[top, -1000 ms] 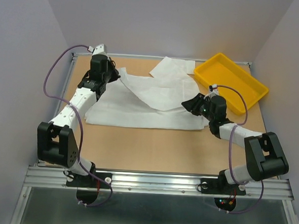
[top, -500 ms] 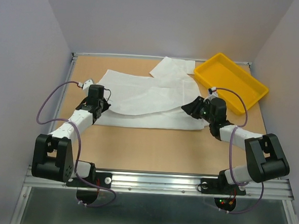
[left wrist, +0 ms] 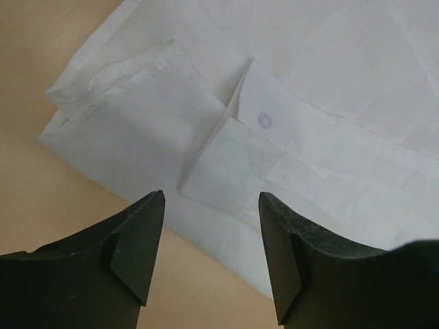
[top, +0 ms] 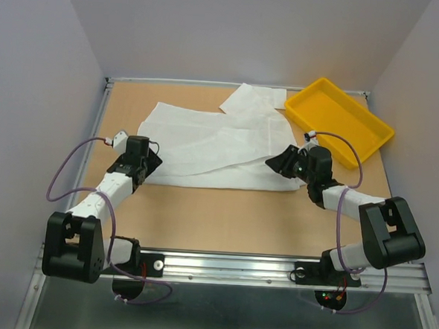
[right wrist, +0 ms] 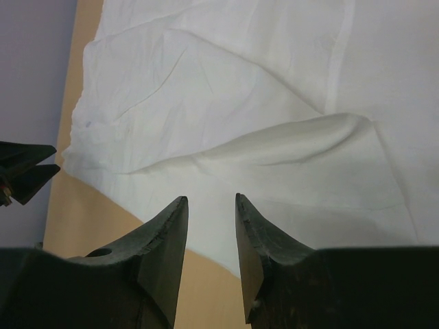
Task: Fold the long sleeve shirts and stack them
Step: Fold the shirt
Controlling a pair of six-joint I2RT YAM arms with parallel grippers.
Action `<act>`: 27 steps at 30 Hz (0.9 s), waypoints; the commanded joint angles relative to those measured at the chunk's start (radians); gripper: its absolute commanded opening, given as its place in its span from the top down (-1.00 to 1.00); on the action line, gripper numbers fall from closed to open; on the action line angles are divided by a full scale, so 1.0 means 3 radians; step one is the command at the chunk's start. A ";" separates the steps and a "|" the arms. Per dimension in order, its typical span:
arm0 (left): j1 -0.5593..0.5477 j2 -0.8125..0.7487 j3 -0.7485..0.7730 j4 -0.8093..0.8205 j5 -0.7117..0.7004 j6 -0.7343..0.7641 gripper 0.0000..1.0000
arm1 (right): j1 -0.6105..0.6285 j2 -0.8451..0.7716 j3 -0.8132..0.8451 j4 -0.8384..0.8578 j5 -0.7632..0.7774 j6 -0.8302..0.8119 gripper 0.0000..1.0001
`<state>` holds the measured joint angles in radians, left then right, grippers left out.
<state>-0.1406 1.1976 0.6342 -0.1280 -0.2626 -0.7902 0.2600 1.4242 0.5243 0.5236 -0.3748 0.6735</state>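
A white long sleeve shirt point(top: 206, 145) lies flat in the middle of the table, with a sleeve folded across its body. In the left wrist view the sleeve's cuff point(left wrist: 274, 164) and its button point(left wrist: 264, 121) rest on the shirt point(left wrist: 137, 123). My left gripper point(top: 149, 160) is at the shirt's near left corner, open point(left wrist: 212, 197) and holding nothing. My right gripper point(top: 279, 159) hovers low at the shirt's near right edge. Its jaws point(right wrist: 210, 199) stand apart with nothing between them, and creased fabric point(right wrist: 226, 89) lies beyond.
A yellow tray point(top: 341, 121) sits at the back right, close behind my right arm. More white fabric point(top: 253, 98) sticks out toward the back beside the tray. Bare tabletop point(top: 224, 217) runs along the near side. Grey walls enclose the table.
My left gripper swung from the far left toward the near side, laying the sleeve over the shirt, then opened and released it. The right arm barely moved.
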 commanded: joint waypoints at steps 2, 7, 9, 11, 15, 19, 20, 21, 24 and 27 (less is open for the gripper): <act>0.0059 0.0093 0.0171 0.0099 0.0108 0.0200 -0.37 | -0.0023 -0.0105 -0.0014 0.0075 -0.0054 -0.0102 0.21; 0.0065 0.0543 0.0524 -0.0003 0.0114 0.0384 -0.22 | -0.0023 -0.0054 0.0031 0.0045 -0.0039 -0.0118 0.21; 0.0075 0.0716 0.0688 -0.0115 0.0103 0.0435 -0.14 | -0.0023 -0.0028 0.0149 -0.0006 -0.0054 -0.0128 0.21; 0.0070 0.0763 0.0780 -0.0151 0.0139 0.0491 -0.08 | -0.0023 0.0018 0.0322 -0.0099 -0.0080 -0.0128 0.21; 0.0060 0.0702 0.0780 -0.0136 0.0292 0.0538 0.01 | -0.0008 0.0201 0.0684 -0.0104 -0.0228 -0.0006 0.21; 0.0039 0.0661 0.0801 -0.0146 0.0354 0.0507 0.02 | 0.0110 0.0534 0.1084 -0.0058 -0.0295 0.0102 0.21; 0.0034 0.0656 0.0795 -0.0136 0.0349 0.0497 0.02 | 0.0130 0.0616 0.1141 -0.0043 -0.0290 0.0122 0.21; 0.0024 0.0676 0.0790 -0.0100 0.0349 0.0482 0.02 | 0.0161 0.0763 0.1263 0.0008 -0.0295 0.0173 0.21; 0.0024 0.0793 0.0775 -0.0080 0.0364 0.0436 0.02 | 0.0171 0.1014 0.1376 0.0085 -0.0295 0.0260 0.21; 0.0024 0.0906 0.0749 -0.0095 0.0349 0.0369 0.02 | 0.0171 0.1280 0.1366 0.0233 -0.0244 0.0337 0.21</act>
<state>-0.1295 1.4437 0.8356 -0.1547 -0.1566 -0.6617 0.3038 1.7527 0.9070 0.5320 -0.4492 0.7330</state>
